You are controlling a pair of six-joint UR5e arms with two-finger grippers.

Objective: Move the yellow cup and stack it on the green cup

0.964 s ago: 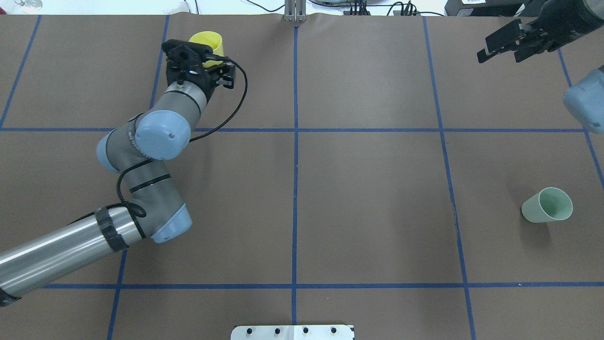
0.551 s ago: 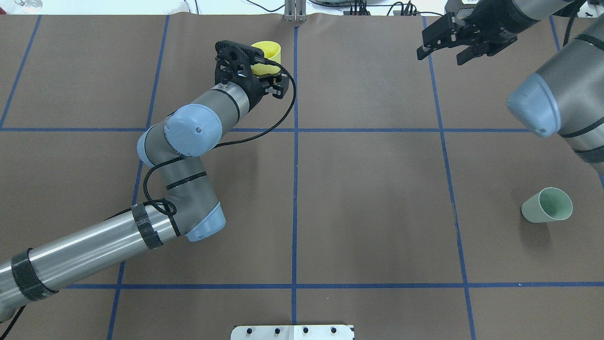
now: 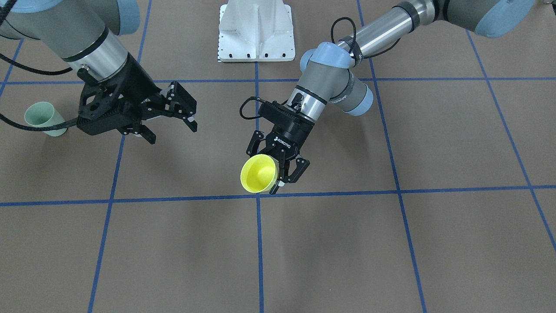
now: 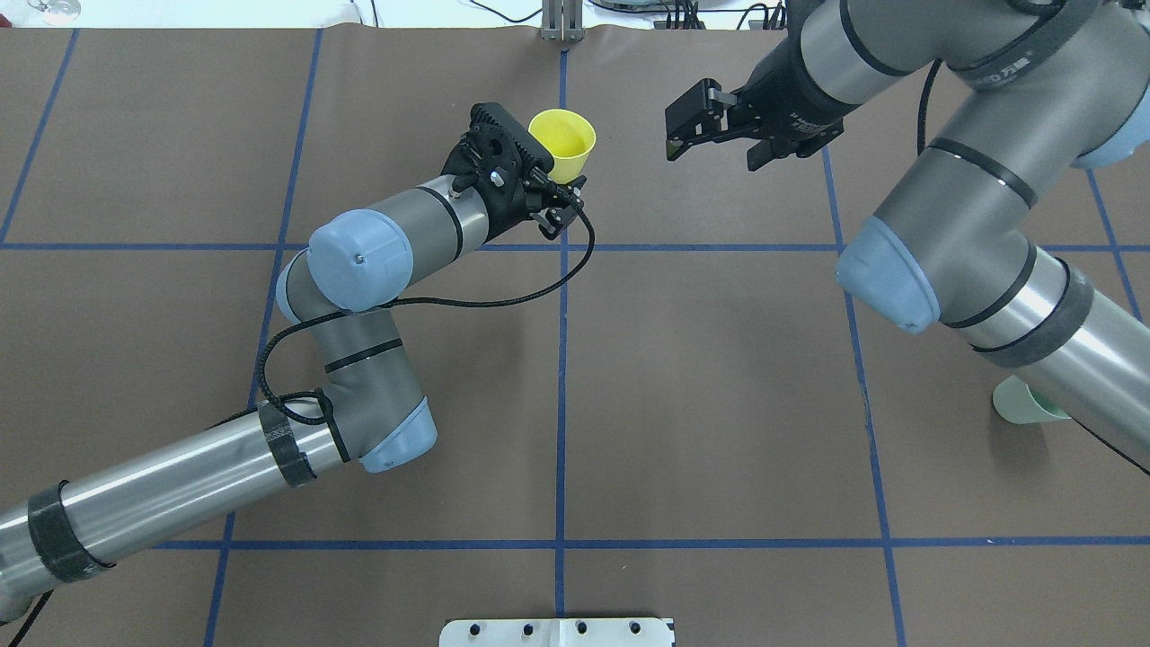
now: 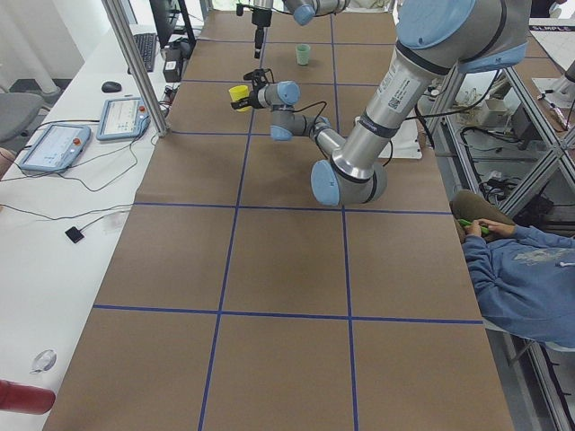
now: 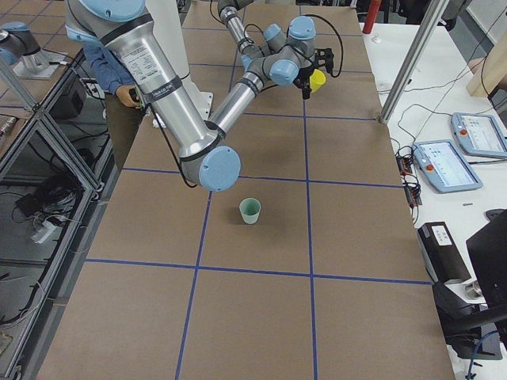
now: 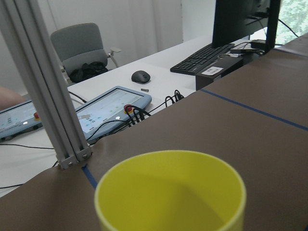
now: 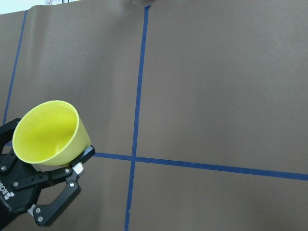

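We've swung the small bright yellow plastic tumbler (image 4: 562, 144) rightward to the middle, along the far side, with our left gripper (image 4: 550, 182) holding it around its outside. Our right gripper (image 4: 716, 144), fingers spread, has closed in beside it, so a handover looks imminent. The pale mint-green plastic tumbler (image 3: 41, 118) waits upright, well apart on the right.

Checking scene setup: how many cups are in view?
2. The yellow cup is held above the table in the left gripper, near the centre line. The green cup stands upright on the robot's right side, untouched. No others visible.
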